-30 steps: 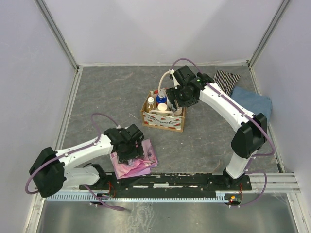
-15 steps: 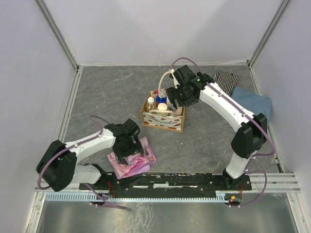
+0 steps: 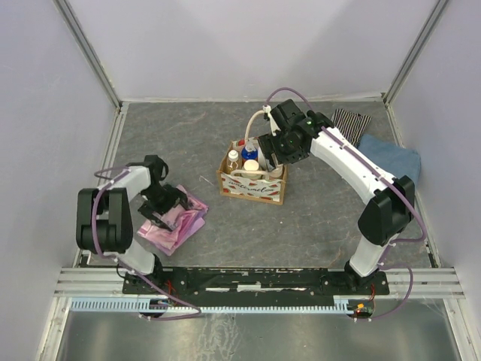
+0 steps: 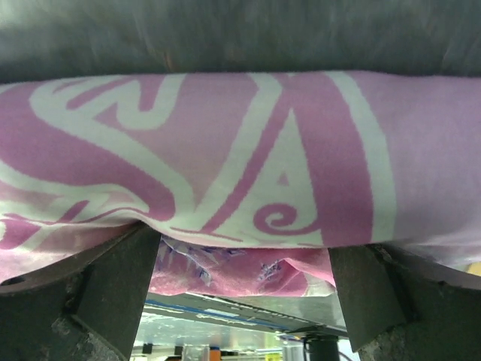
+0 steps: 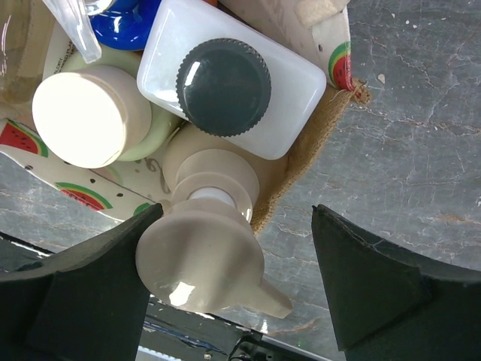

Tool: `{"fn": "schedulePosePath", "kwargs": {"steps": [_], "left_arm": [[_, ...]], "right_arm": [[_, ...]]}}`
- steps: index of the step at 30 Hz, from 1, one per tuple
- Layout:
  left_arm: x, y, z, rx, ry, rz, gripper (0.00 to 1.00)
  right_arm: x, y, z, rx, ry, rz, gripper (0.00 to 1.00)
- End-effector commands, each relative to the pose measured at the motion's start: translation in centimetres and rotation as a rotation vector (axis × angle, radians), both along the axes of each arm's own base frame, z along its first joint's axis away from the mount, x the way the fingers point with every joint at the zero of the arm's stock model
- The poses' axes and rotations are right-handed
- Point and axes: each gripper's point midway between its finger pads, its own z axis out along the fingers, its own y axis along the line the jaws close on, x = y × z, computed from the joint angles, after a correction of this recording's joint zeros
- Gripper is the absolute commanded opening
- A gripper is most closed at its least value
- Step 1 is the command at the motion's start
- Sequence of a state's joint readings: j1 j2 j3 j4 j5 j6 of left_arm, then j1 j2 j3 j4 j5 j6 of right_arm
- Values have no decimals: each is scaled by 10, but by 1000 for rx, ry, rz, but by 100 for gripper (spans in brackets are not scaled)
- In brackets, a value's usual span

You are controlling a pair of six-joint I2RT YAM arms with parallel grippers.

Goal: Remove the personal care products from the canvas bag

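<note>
From above, the small boxy cream canvas bag with red watermelon prints [image 3: 252, 184] stands in the middle of the grey stone-look bench [image 3: 180, 143]. The little plastic bottles are all in it, standing up. I can see no bottle lying out on the bench, so the job looks like it has hardly begun. The right claw [image 3: 269, 154] hangs over the right end of the bag. The left claw [image 3: 164, 207] is far off to the left, down on a folded pink cloth with white swirls [image 3: 180, 224], which is not part of the job. The left wrist camera shows that cloth filling the view, and the left claw's two fingers stand wide apart under it, holding nothing. The right wrist camera looks straight down into the bag. A beige pump bottle [image 5: 201, 256] sits between the right claw's spread fingers, close to one finger and well away from the other, so it is not grabbed yet. Beside it are a whitish bottle with a dark cap [image 5: 225, 86], a round white-capped bottle [image 5: 81, 114] and a blue pump top [image 5: 124, 26]. I think every bottle is still left to lift out, the beige one first.
</note>
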State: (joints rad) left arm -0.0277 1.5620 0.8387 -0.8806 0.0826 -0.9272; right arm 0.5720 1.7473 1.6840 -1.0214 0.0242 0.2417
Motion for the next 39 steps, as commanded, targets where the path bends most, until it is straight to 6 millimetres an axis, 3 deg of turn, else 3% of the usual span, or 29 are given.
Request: {"fn": "schedulePosePath", "kwargs": {"steps": [1,6,12,15,18,23,29,33,39], "left_arm": [[48,72,-30,231,-45,-20,100],[76,132,-23,345,0,76,99],[82,202,-4,442,17,216,99],[86,223,5,485,14,249,100],[93,232,18,508,-3,257,100],[116,222,55,453,-175,248,96],[140,194,134,404,-419,159,95],[151,151,160,272,-536,64,92],[153,71,167,134,-562,-138,91]], "right_arm": [[6,0,38,59,-87,9,87],[3,1,41,71,-88,15,87],[0,3,42,83,-81,29,87],[1,6,40,95,-77,33,87],[1,10,37,104,-67,45,87],[2,16,37,93,-70,82,87],[8,13,50,64,-143,79,87],[9,20,47,70,-115,110,87],[6,35,21,67,-36,173,86]]}}
